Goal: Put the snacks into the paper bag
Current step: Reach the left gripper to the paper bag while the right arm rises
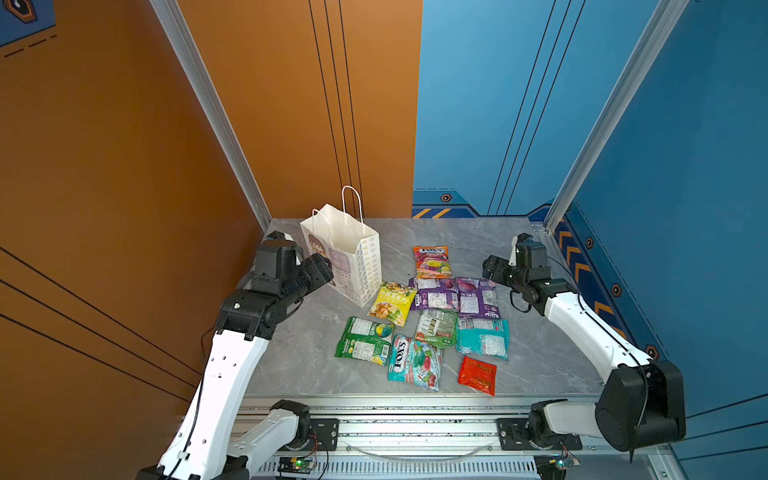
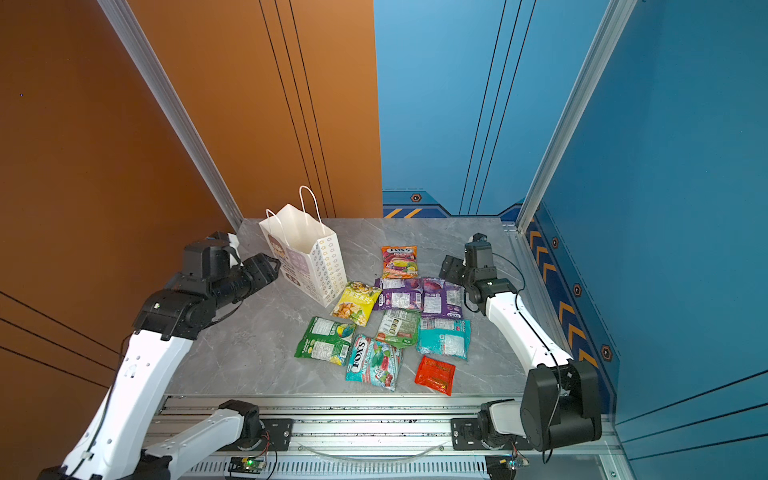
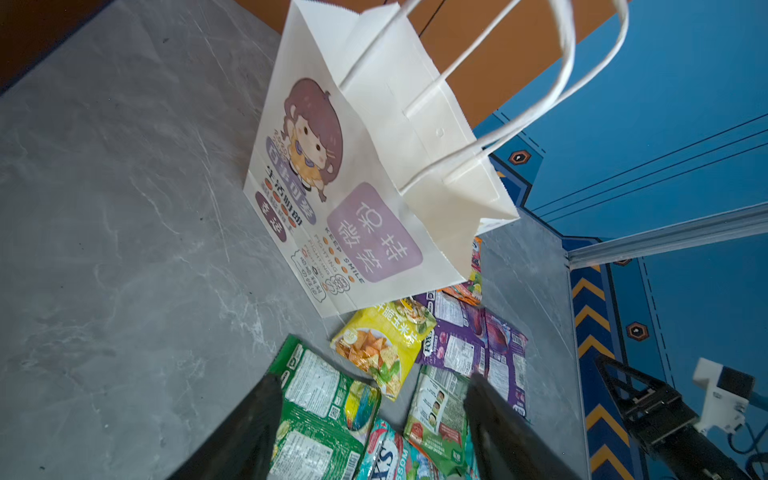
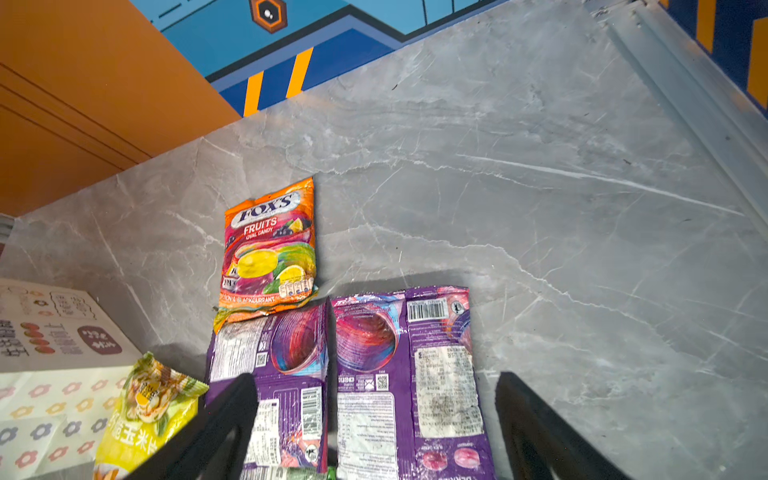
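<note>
1. Standing upright at the far left of the grey table (image 1: 519,365): the paper bag (image 1: 361,266), mouth open upward, 2 cord handles (image 1: 352,203) rising over the opening and partly barring entry from above.
2. Crowding the table's middle: the snacks (image 1: 428,316), 9 packets lying flat, several overlapping, the yellow packet (image 1: 392,303) touching the bag's base.
3. Lying bare: the near-left stretch between the left gripper (image 1: 322,268) and the green packet (image 1: 365,340), and the far-right stretch behind the orange packet (image 1: 431,262).
4. Hemming in the sides and back: orange wall (image 1: 124,166), blue wall (image 1: 685,166).
</note>
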Controlling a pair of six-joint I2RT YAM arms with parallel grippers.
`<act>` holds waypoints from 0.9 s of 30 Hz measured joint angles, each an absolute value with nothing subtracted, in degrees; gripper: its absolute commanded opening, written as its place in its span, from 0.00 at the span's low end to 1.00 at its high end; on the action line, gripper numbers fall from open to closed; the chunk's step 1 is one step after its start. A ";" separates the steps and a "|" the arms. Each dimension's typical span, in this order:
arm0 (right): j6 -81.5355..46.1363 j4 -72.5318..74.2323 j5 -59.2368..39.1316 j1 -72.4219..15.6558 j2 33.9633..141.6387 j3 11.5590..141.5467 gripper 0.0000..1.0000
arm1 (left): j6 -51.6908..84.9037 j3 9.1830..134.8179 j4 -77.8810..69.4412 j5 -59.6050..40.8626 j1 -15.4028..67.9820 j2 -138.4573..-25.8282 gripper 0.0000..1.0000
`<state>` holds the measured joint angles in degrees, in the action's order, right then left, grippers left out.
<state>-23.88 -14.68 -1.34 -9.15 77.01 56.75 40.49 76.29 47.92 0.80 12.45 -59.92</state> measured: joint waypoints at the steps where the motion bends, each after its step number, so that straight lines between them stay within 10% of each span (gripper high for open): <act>1: -23.70 -14.96 -1.41 -9.32 77.01 56.73 0.91 | 40.62 77.01 48.56 0.82 12.91 -60.97 0.72; 27: -20.29 -16.49 -4.38 -9.45 73.17 52.49 0.91 | 40.05 91.42 51.13 4.80 13.47 -80.38 0.73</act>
<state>-20.29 -16.49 -4.38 -9.45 73.17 52.49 40.05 91.42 51.13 4.80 13.47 -80.38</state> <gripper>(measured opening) 0.908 0.736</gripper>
